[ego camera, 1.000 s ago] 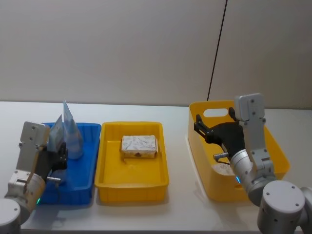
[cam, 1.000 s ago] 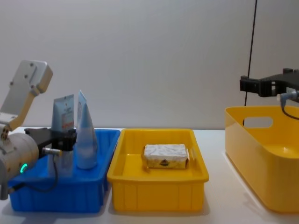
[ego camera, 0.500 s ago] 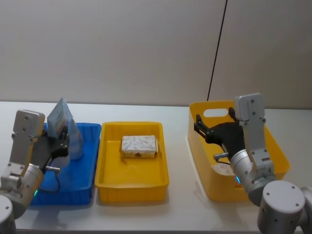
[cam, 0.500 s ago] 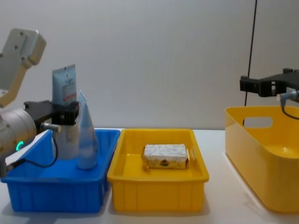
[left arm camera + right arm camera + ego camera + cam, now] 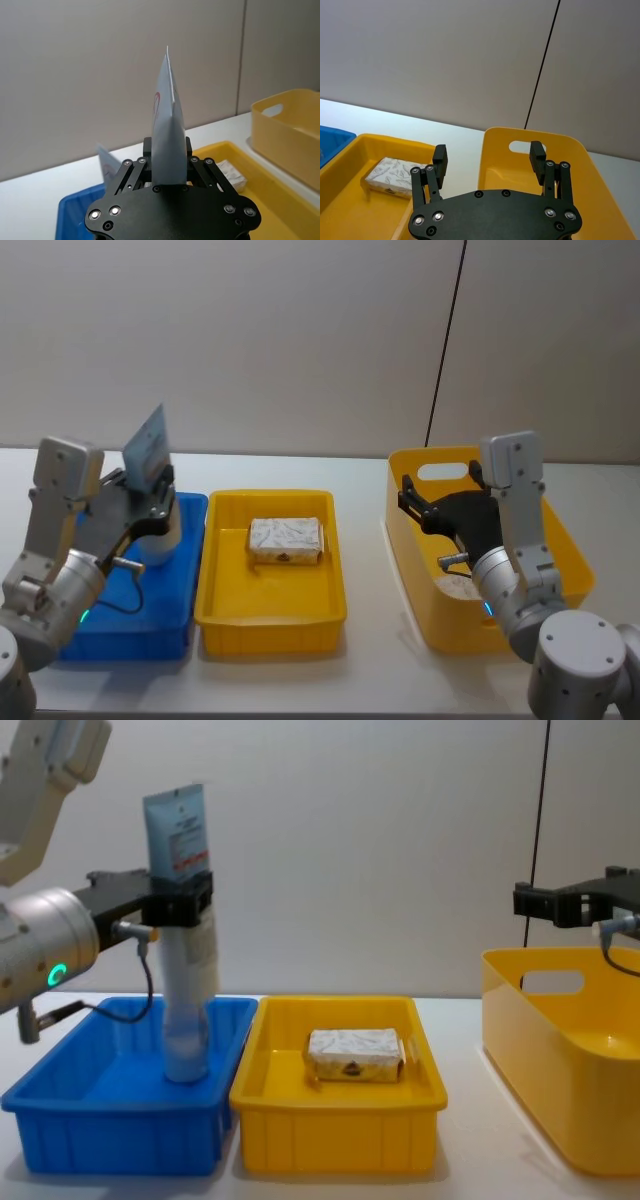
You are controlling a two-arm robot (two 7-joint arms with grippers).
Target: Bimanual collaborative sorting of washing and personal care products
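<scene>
The squeeze tube (image 5: pixel 178 825) is being raised higher above the blue bin (image 5: pixel 120 1130), clamped by the left gripper (image 5: pixel 180 902). Far right of it, the right gripper (image 5: pixel 488 151) is being held open, empty.

The head camera looked down at the table (image 5: pixel 368 620); the chest camera looked level across it, near the blue bin (image 5: pixel 120 1140). The left wrist camera sat close behind the left gripper (image 5: pixel 168 150), the right one behind the right gripper (image 5: pixel 488 152), both facing the wall (image 5: pixel 75 75). All four views shared the yellow tray (image 5: pixel 270 632).
</scene>
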